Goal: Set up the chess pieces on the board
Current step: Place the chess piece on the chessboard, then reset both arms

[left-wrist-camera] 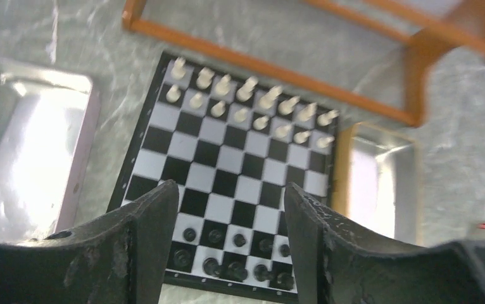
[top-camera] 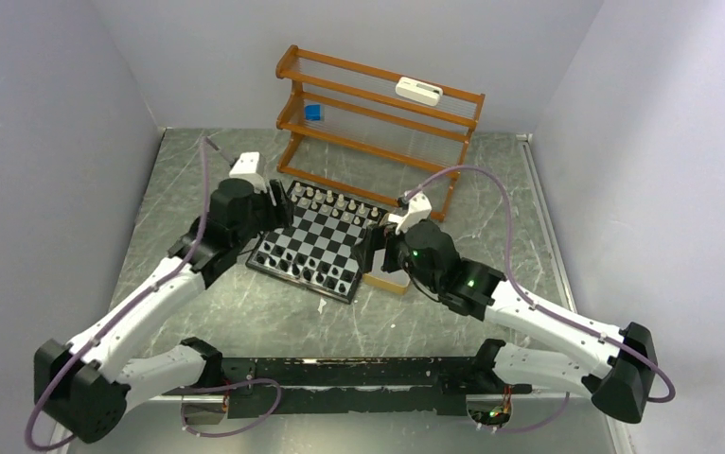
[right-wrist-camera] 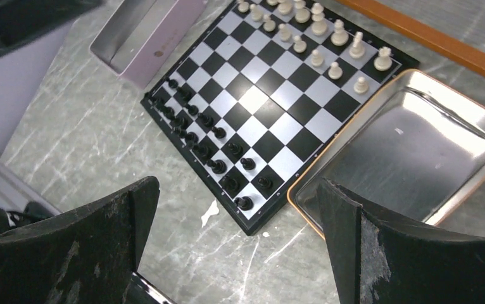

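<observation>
The board [top-camera: 319, 243] lies at centre frame on the desk [top-camera: 274, 322], between the left tray [left-wrist-camera: 31, 152] and the right tray [right-wrist-camera: 404, 145], which sits just beside its edge. The white pieces [left-wrist-camera: 247, 88] stand in two rows along the board's upper edge in the left wrist view. The black pieces [right-wrist-camera: 216, 166] fill the two rows at the opposite edge. The set-up appears complete or nearly so, though part of the black rows is hidden. The left jaws stand wide open above the black side and hold nothing. The right jaws stand fully open and empty above the board's lower corner. Hazard: any descent or sideways sweep with the jaws this wide can topple several pieces at once. Contact with the board rim can slide the board and disturb both ranks.
</observation>
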Robot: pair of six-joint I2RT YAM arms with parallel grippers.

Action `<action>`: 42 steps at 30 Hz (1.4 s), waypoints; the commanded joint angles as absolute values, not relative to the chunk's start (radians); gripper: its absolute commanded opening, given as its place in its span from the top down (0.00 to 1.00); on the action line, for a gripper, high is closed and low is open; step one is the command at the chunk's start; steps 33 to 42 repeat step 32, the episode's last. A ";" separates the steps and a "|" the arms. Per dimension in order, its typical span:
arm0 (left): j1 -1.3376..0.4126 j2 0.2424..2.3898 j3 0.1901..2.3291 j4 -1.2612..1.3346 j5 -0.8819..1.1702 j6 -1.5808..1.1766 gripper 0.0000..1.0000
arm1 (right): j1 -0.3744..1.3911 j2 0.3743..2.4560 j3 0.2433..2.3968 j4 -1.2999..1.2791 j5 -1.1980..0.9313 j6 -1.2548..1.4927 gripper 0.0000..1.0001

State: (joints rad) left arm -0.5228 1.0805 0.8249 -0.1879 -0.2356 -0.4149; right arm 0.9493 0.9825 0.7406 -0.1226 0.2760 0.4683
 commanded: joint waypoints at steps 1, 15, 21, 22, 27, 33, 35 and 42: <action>-0.532 0.978 0.942 -0.304 -0.088 -0.367 0.30 | 0.952 1.023 0.879 -0.338 0.417 0.627 0.00; -0.532 0.603 0.819 -0.406 0.227 -0.432 0.02 | 0.952 0.928 0.953 -0.514 0.446 0.656 0.00; -0.532 0.559 0.770 -0.413 0.259 -0.453 0.02 | 0.952 0.804 0.901 -0.472 0.442 0.629 0.00; -0.532 0.558 0.772 -0.416 0.259 -0.452 0.02 | 0.951 0.789 0.893 -0.465 0.436 0.626 0.00; -0.532 0.565 0.794 -0.435 0.266 -0.443 0.02 | 0.952 0.756 0.885 -0.460 0.434 0.612 0.00; -0.531 0.549 0.789 -0.437 0.256 -0.447 0.02 | 0.952 0.798 0.903 -0.475 0.409 0.595 0.00; -0.531 0.549 0.789 -0.437 0.256 -0.447 0.02 | 0.952 0.798 0.903 -0.475 0.409 0.595 0.00; -0.531 0.549 0.789 -0.437 0.256 -0.447 0.02 | 0.952 0.798 0.903 -0.475 0.409 0.595 0.00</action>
